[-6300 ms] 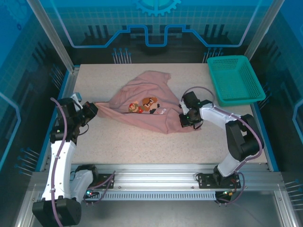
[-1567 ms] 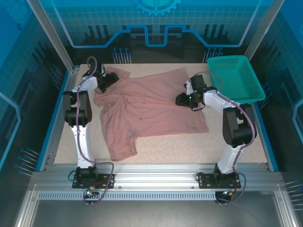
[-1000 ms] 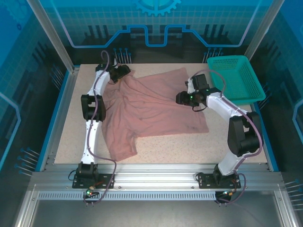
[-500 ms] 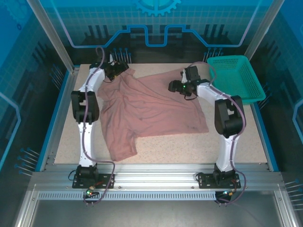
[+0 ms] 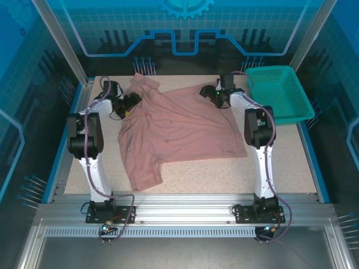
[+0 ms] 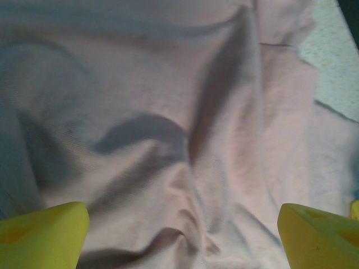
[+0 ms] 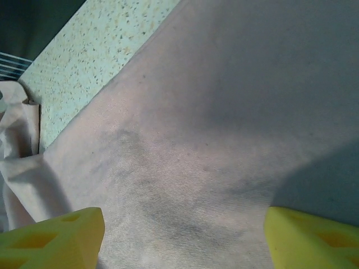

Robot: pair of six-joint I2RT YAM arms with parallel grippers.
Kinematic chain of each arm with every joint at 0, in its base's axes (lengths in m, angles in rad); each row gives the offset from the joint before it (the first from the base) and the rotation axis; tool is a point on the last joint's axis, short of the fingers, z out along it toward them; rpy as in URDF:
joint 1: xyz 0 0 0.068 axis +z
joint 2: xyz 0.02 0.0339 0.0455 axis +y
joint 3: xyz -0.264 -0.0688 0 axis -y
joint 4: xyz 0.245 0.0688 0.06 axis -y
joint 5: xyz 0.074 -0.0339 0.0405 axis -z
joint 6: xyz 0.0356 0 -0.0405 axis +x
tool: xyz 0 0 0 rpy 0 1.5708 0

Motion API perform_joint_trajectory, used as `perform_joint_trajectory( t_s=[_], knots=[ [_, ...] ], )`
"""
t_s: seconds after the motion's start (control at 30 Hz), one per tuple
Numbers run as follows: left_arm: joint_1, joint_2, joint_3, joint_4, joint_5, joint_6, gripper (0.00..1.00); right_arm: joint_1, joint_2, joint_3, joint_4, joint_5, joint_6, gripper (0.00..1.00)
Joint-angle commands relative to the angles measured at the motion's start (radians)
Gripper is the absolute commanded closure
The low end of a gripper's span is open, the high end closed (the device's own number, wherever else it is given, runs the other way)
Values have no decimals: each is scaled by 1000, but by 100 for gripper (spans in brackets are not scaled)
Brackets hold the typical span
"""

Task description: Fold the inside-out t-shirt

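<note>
- Top external: the dusty salmon-pink cloth t-shirt (image 5: 179, 129) now lies spread across the middle of the speckled table (image 5: 280, 162), print hidden. The left gripper (image 5: 130, 102) has dropped from the collar to the upper-left sleeve, and the right gripper (image 5: 208, 92) has moved to the upper-right corner. Both have let go, but the cloth is still rumpled and spreading isn't done yet. There is bare table at lower right; the teal plastic mesh basket (image 5: 277, 92) crowds the upper right.
- Left wrist: yellow fingers (image 6: 42, 235) spread over rumpled cloth; the shirt edge is at upper right.
- Right wrist: fingers spread over smooth cloth; the hem runs diagonally, with table at upper left.
</note>
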State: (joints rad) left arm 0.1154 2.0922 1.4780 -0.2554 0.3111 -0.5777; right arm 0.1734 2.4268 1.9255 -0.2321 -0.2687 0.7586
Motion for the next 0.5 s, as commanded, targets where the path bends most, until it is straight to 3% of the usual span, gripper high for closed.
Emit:
perform_joint_trajectory(
  t_s=[0.0,0.2,0.47],
  knots=[
    [15,43,13,-7,37,14,11,-24,21,-7,-56,18,80,25],
    [27,78,1,-29,24,46,11,-69,-29,-122,-17,68,135,28],
    [32,115,74,-78,41,66,11,-120,-43,-122,-45,98,101,32]
  ],
)
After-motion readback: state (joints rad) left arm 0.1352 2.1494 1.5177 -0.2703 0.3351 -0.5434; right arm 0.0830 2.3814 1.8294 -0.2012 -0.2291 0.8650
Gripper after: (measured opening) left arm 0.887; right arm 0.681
